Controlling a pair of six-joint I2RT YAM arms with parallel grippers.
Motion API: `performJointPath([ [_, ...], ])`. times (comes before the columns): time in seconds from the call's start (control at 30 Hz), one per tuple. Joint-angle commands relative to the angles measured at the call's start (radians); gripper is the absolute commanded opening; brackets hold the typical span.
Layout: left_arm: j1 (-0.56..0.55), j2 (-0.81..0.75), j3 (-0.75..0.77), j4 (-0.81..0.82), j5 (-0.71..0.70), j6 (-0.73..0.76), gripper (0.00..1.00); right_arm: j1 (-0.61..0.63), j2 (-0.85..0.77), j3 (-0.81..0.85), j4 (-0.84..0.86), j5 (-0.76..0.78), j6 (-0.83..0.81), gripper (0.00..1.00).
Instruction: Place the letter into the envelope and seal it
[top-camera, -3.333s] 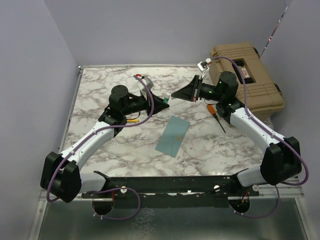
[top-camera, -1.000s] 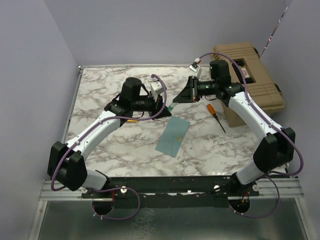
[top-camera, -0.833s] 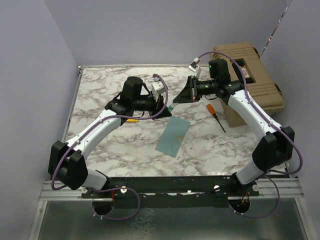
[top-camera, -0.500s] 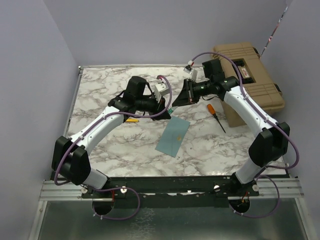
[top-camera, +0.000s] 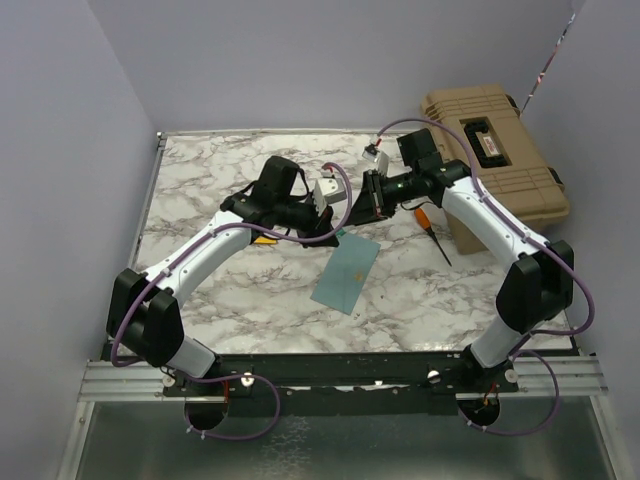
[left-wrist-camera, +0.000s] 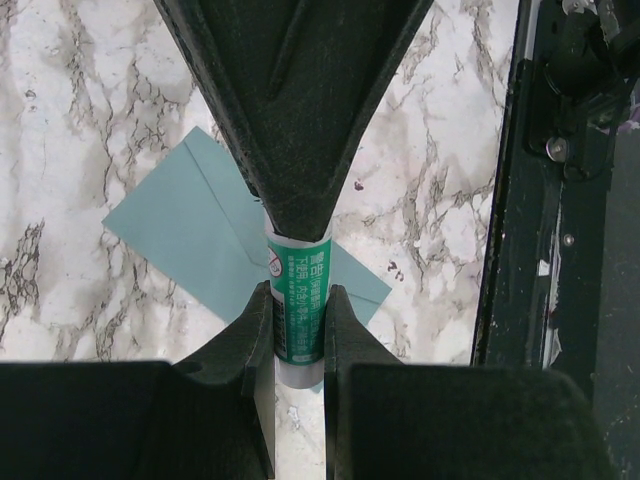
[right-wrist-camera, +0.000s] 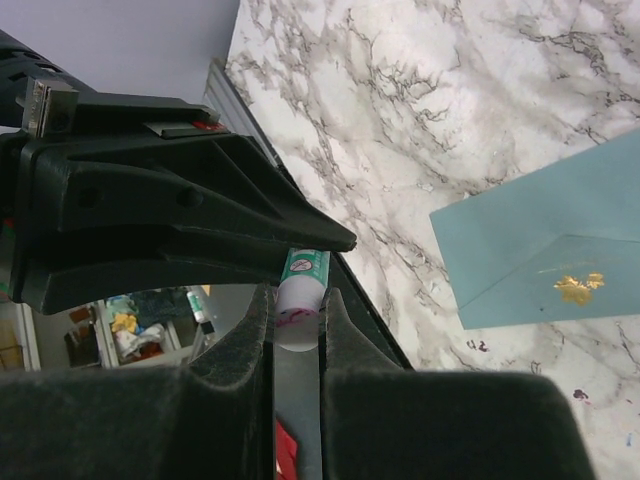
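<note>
Left wrist view: left pincer (left-wrist-camera: 298, 305) and right pincer (right-wrist-camera: 296, 303) each pinch one end of a small green-and-white glue stick (left-wrist-camera: 297, 270). Beneath them lies the flat teal-blue paper envelope (left-wrist-camera: 190, 235). Sealing is apparently in hand; next they would likely let go once it is capped.

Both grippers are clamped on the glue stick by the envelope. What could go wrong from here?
1. The left gripper and right gripper pinch the glue stick only with their fingertips. If they press it together, it could slip and drop.
2. The envelope lies loose on the table, so a falling stick could shift it.
</note>
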Motion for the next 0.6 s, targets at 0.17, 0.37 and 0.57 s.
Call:
performJointPath([
  [0.17,-0.048,-0.023,0.123,0.256,-0.006,0.045,0.0,0.09,-0.023,-0.119,0.063,-0.157,0.119,0.01],
  [0.37,-0.074,-0.003,0.169,0.288,-0.031,0.034,0.0,0.145,-0.009,-0.131,0.081,-0.151,0.135,0.01],
  [0.57,-0.082,-0.011,0.163,0.379,-0.083,0.029,0.0,0.196,0.003,-0.145,0.098,-0.165,0.137,0.01],
])
